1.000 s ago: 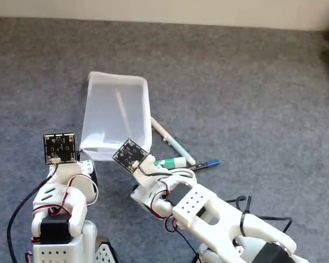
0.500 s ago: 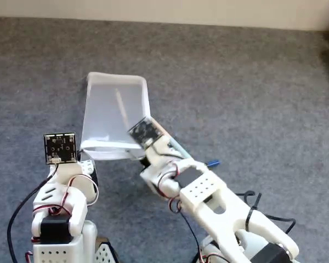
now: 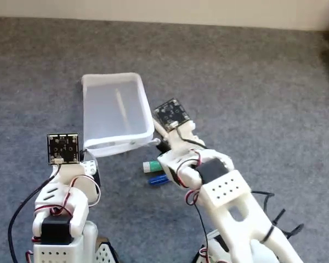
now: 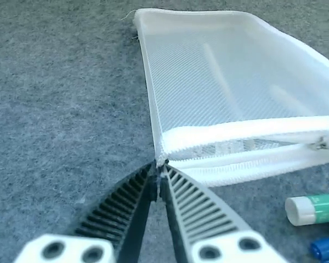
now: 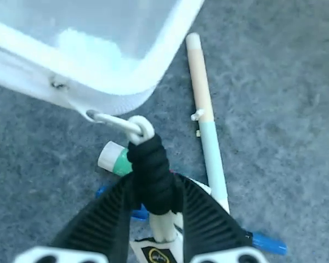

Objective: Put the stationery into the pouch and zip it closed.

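Observation:
The white mesh pouch [image 3: 115, 107] lies flat on the grey carpet, mouth toward the arms. My left gripper [image 4: 158, 171] is shut on the pouch's [image 4: 236, 71] near corner, at the end of the zipper. My right gripper [image 5: 151, 183] is shut on the black cord [image 5: 151, 167] tied by a white ring [image 5: 141, 127] to the zipper pull, at the pouch's [image 5: 98, 33] other corner. A green-and-white glue stick [image 3: 153, 165] and a blue pen [image 3: 159, 179] lie just outside the mouth. A peach-and-teal pen [image 5: 204, 115] lies beside the pouch.
Grey carpet [image 3: 263, 82] spreads open to the right and behind the pouch. A pale wall edge [image 3: 164, 13] runs along the far side. The right arm's body [image 3: 225, 192] crosses over the loose stationery.
My right gripper has travelled right and away along the pouch mouth with the zipper cord. The pouch has swung and slid slightly away. The left arm stays put.

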Controlling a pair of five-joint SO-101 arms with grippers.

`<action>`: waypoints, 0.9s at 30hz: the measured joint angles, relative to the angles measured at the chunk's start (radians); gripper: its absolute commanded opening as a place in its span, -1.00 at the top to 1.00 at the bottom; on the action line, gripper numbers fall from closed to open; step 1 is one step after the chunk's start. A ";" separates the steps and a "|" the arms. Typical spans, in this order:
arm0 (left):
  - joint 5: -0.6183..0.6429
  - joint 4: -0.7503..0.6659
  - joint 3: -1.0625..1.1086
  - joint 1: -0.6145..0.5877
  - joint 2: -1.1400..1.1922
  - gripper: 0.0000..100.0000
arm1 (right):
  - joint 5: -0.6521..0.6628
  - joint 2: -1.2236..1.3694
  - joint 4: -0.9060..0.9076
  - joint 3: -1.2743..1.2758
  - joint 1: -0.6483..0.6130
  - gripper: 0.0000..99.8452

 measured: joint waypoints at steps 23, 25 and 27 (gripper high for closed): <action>-0.003 0.000 0.000 0.000 0.000 0.99 | 0.002 -0.021 0.048 0.000 0.035 0.99; -0.003 -0.002 0.000 0.000 0.000 0.96 | 0.018 -0.025 0.084 0.000 0.018 0.99; -0.003 -0.002 0.000 0.000 0.000 0.86 | 0.028 -0.052 0.104 0.000 0.000 0.99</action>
